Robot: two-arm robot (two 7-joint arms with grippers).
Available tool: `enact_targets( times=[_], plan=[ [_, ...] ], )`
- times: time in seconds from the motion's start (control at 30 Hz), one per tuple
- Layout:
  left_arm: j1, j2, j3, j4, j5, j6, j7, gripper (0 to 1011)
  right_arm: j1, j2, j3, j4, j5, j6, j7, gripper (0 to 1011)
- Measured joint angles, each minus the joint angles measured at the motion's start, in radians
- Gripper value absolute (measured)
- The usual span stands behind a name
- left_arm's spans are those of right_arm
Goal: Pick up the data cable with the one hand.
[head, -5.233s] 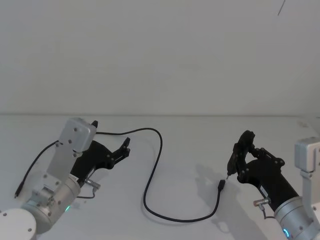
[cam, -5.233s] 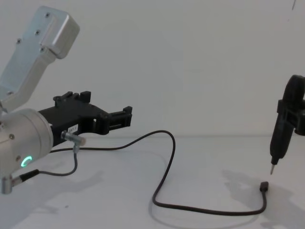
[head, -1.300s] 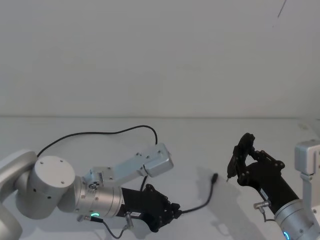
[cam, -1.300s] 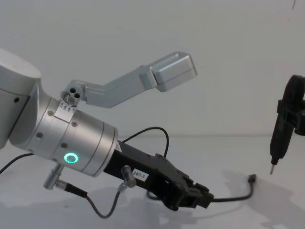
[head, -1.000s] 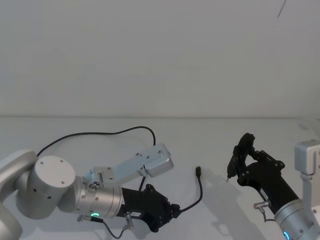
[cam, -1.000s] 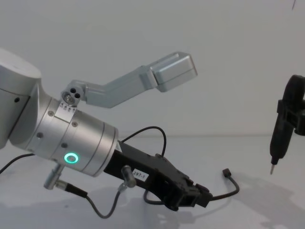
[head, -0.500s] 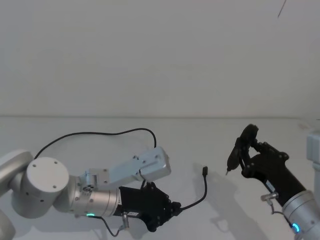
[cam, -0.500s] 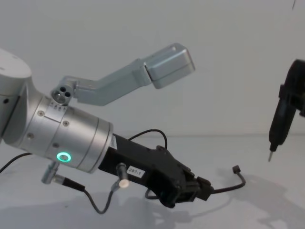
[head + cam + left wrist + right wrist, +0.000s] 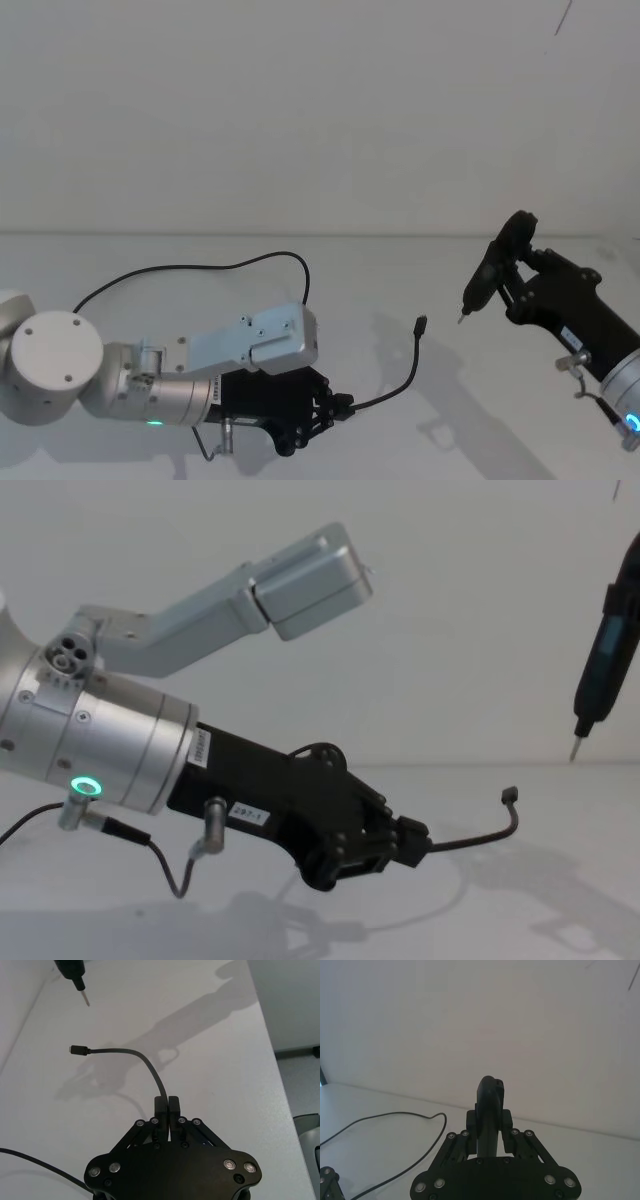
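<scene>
Left gripper clamped on cable, plug arcing up just beyond its tips; right gripper, well apart, grips a pointed tool.

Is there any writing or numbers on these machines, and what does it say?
"297-1", I think: white label on the left gripper, shut on the data cable.
Its wrist label: too small to read.
The body label on the right gripper, shut on a black tool: too small.
</scene>
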Motion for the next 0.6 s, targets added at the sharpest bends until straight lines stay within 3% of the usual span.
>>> enact_targets(
  times=[0.33,0.6],
  plan=[
    [0.0,0.019,-0.004,-0.013,0.008,-0.045,-0.009,40,0.04,0.013,0.001,-0.001,0.031,0.032,0.019,279],
    [0.001,0.028,-0.007,-0.019,0.011,-0.065,-0.013,40,0.067,0.01,-0.013,0.02,0.041,0.015,0.034,279]
  ],
)
